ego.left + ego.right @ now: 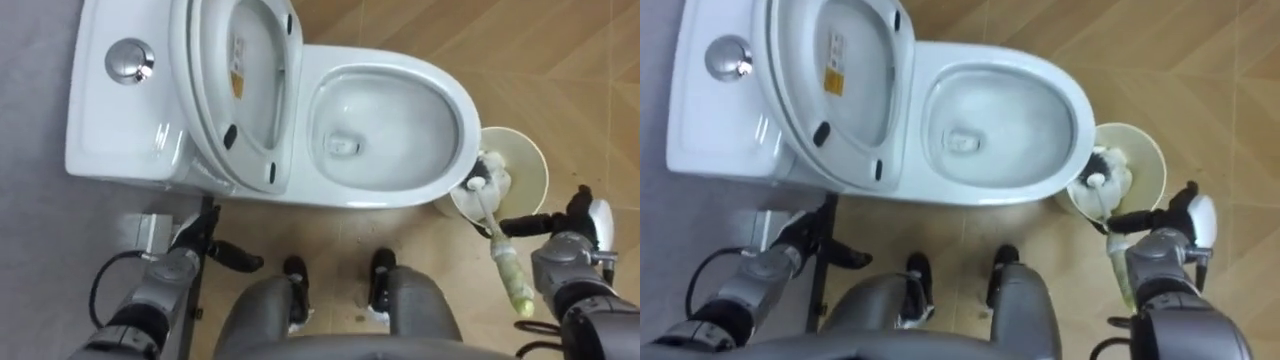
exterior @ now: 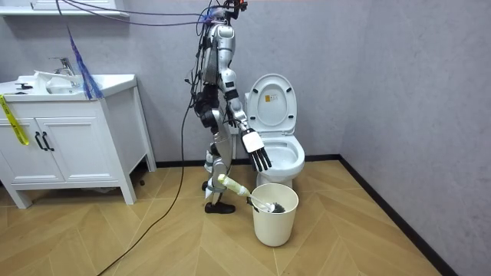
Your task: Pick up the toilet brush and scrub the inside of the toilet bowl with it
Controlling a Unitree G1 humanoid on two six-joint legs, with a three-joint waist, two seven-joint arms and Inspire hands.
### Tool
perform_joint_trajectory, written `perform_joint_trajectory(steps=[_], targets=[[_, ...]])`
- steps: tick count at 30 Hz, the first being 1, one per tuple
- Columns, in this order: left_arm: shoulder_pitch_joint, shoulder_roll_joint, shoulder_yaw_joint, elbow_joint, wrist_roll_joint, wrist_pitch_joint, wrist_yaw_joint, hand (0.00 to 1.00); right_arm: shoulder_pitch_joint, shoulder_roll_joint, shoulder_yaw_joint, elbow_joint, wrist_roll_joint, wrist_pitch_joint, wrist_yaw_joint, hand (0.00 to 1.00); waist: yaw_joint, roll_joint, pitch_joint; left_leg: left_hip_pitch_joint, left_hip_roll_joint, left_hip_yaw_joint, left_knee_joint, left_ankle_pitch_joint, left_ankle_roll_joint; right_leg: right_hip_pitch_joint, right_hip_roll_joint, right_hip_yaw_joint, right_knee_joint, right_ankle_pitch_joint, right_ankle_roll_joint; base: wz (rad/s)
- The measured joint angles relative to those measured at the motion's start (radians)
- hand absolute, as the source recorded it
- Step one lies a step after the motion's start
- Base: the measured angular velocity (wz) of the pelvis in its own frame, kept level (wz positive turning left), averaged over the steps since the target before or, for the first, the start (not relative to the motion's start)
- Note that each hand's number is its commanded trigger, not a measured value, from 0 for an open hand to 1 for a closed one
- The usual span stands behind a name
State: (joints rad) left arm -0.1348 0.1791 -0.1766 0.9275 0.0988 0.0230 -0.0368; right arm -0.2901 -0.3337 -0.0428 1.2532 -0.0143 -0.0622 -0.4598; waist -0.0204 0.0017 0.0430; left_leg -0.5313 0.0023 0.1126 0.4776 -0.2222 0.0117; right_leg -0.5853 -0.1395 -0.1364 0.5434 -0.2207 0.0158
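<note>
1. Toilet brush [image 1: 510, 268]: head down inside the white bucket [image 1: 535, 150], pale handle leaning out over the rim toward the robot's right side. Not lifted.
2. Right hand [image 1: 565, 255]: fingers straight and spread, hovering just above the handle. The room view showed a gap between hand and handle, so nothing was gripped.
3. Left hand [image 1: 200, 250]: fingers loose and apart, holding nothing, low beside the foot of the cistern [image 1: 105, 120]. Idle.
4. Toilet bowl [image 1: 385, 57]: open, a little water at the bottom, no brush in it. The raised seat and lid [image 1: 255, 70] leaned back toward the cistern, which carried a chrome flush button [image 1: 130, 60].
5. Progress, as judged: nothing brushed. Left to do: close the right hand on the handle, lift the head out of the bucket, carry it into the bowl, scrub, return it.
6. Position: the robot stood close against the bowl's long side. The bucket sat just beside the bowl's front end, so the carry looked short.
7. Surroundings: small grey box [image 1: 150, 232] on the wall by the cistern; white vanity cabinet [image 2: 69, 146] with a basin, well apart at the room view's left; herringbone wood floor [image 2: 345, 245].
8. Obstructions: none seen between bucket and bowl. The bowl's rim was the one edge to clear.
</note>
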Motion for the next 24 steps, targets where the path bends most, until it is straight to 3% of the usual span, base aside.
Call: perform_joint_trajectory(steps=[2, 8, 12, 15, 20, 24], targets=[[-0.009, 0.0, -0.022, -0.035, -0.033, -0.003, 0.0, 0.0, -0.015, -0.024, 0.003, -0.001, 0.037, 0.007, 0.0, 0.0, 0.001, -0.002, 0.0016, -0.054, 0.001, 0.001, 0.038, -0.011, 0.016, -0.051, -0.005, 0.003, 0.033, -0.008, 0.001, 0.08], [-0.014, 0.0, -0.071, -0.09, -0.088, -0.002, 0.0, 0.0, -0.026, -0.05, 0.022, -0.005, 0.088, 0.042, -0.003, 0.0, 0.017, -0.005, 0.0038, -0.206, 0.009, 0.002, 0.143, -0.031, 0.031, -0.194, -0.016, 0.01, 0.13, -0.013, 0.003, 0.05], [0.0, 0.009, -0.077, -0.154, -0.089, -0.001, 0.0, 0.0, -0.026, -0.061, 0.052, -0.004, 0.112, 0.043, -0.003, 0.0, 0.031, -0.003, 0.0034, -0.288, 0.009, 0.003, 0.222, -0.049, 0.035, -0.272, -0.027, 0.008, 0.204, -0.029, -0.005, 0.04], [0.004, 0.025, -0.081, -0.222, -0.112, -0.001, 0.0, 0.0, -0.045, -0.066, 0.069, -0.003, 0.139, 0.051, -0.002, 0.0, 0.039, 0.0, 0.0022, -0.353, 0.023, -0.005, 0.296, -0.071, 0.034, -0.329, -0.032, 0.004, 0.265, -0.048, -0.013, 0.03], [-0.035, 0.031, -0.103, -0.237, -0.193, -0.003, 0.0, 0.0, -0.06, -0.079, 0.115, 0.0, 0.198, 0.064, 0.031, 0.0, 0.057, 0.006, 0.0025, -0.436, 0.022, -0.01, 0.366, -0.08, 0.035, -0.404, -0.035, 0.007, 0.332, -0.063, -0.015, 0.06], [-0.037, 0.032, -0.122, -0.252, -0.225, -0.003, 0.0, 0.0, -0.079, -0.086, 0.122, 0.008, 0.206, 0.067, 0.056, 0.0, 0.058, 0.017, 0.0027, -0.489, 0.015, -0.009, 0.398, -0.081, 0.038, -0.461, -0.061, -0.002, 0.378, -0.071, -0.024, 0.08]])
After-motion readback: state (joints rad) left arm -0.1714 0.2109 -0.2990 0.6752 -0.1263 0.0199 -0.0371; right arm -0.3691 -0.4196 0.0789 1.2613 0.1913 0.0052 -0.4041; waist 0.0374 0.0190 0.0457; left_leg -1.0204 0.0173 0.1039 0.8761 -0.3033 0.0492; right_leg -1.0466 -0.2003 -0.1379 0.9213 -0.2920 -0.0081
